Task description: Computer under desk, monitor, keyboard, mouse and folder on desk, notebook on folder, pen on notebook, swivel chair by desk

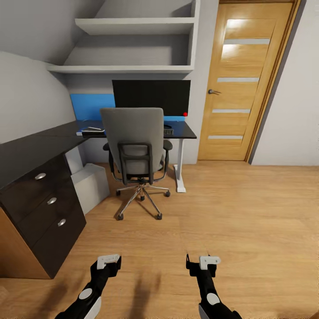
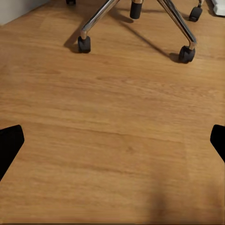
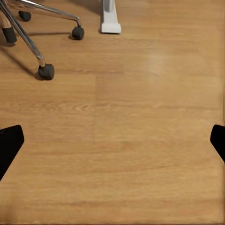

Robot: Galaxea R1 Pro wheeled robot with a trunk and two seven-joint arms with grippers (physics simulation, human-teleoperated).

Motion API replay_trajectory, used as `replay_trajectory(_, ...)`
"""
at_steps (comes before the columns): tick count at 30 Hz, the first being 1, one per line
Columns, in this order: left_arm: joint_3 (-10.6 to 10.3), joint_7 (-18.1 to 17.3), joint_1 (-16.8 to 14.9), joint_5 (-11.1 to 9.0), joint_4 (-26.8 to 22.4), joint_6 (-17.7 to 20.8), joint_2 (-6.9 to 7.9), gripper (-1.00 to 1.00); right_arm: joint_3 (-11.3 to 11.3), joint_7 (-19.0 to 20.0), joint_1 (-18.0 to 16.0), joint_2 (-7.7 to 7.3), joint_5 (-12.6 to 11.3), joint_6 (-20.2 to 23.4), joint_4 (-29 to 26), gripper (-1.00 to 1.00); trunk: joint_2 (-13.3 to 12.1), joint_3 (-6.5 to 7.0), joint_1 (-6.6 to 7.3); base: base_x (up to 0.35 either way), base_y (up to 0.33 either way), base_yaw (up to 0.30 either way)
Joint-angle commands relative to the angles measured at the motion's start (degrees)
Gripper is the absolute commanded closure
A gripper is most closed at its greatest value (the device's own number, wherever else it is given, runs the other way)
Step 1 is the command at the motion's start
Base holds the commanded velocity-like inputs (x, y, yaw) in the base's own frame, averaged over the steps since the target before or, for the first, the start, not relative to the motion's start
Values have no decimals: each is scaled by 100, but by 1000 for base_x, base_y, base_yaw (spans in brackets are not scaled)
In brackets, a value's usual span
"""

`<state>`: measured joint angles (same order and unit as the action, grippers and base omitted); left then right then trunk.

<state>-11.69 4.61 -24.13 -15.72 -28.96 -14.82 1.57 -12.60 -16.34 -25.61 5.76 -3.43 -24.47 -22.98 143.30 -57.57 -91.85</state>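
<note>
- The swivel chair (image 1: 135, 150) stood mid-frame, against the desk (image 1: 31, 148), hiding part of the monitor (image 1: 150, 95).
- Left gripper (image 2: 112, 140) and right gripper (image 3: 112, 140), low in frame, had fingers spread apart, holding nothing.

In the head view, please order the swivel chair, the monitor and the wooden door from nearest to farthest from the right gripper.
From the right gripper:
1. Swivel chair, ahead and to the left, on the floor before the desk.
2. Monitor, behind the chair, on the desk.
3. Wooden door, in the back wall on the right, about as deep as the monitor; hard to separate.
</note>
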Motion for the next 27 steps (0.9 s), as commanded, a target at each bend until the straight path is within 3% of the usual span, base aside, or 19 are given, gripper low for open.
replay_trajectory(1, -49, 50, -4, -31, 43, -73, 6, -100, -49, -44, -5, -4, -37, -16, 21, -100, 2, -5, 2, -35, -23, 0)
replay_trajectory(8, -59, 56, -4, -43, 215, -242, -10, -100, -44, -40, -5, -4, -61, -11, 187, -100, 2, -5, 2, -16, -10, 0)
replay_trajectory(14, -57, 81, -4, -50, 546, -285, -15, -100, -42, -30, -5, -5, -83, -12, 490, -100, -6, 128, 17, -3, -2, 0)
replay_trajectory(21, -49, 98, -4, -58, 657, -291, -14, -100, -41, -28, -5, 1, -87, -13, 585, -100, -287, 254, 171, 0, 0, 0)
replay_trajectory(22, -40, 98, -4, -161, 995, -297, -9, -100, -41, -29, -5, 3, -88, -32, 826, -100, -327, 271, 193, 0, 0, 0)
replay_trajectory(27, -40, 69, -4, -576, 1225, -304, 3, -100, -34, -49, -5, 1, -77, -163, 971, -100, -527, 361, 303, 0, 0, 0)
